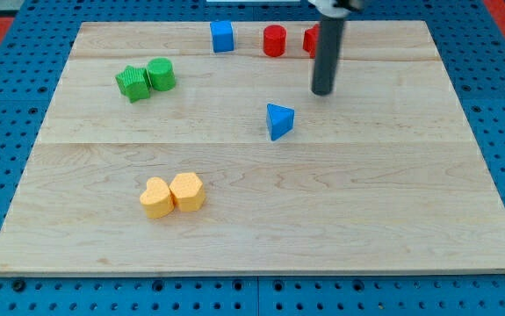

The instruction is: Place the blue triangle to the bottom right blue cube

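The blue triangle [279, 121] lies near the middle of the wooden board [393, 211]. The blue cube [222, 36] stands at the view's top, up and to the left of the triangle. My tip [322, 90] is the lower end of the dark rod. It rests on the board up and to the right of the triangle, a short gap away and not touching it.
A red cylinder [274, 40] stands right of the blue cube. Another red block [311, 39] is partly hidden behind the rod. A green star [133, 83] and green cylinder [161, 75] sit at upper left. A yellow heart [155, 198] and another yellow block [188, 191] sit at lower left.
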You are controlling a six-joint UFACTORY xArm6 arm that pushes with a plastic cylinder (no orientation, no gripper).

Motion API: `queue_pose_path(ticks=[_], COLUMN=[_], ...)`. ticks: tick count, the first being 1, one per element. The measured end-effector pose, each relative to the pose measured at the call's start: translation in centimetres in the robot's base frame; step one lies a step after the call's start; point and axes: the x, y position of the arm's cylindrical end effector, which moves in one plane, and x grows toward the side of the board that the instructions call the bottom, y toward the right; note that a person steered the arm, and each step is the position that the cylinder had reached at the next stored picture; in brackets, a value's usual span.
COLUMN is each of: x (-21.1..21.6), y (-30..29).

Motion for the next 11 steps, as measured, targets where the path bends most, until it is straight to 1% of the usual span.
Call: queue_pose_path(ticks=[1,2,3,4,5,6,7,8,9,10,11], x=[5.3,5.3,3.3,0.5,-0.8,-1.4,-3.8,-4.7,-6.3,-7.6,-7.8], y=[-0.9,-8.1,-13.9,-15.6,-13.1,-9.0,-9.0,-6.5,-5.6,-6.5,-9.4])
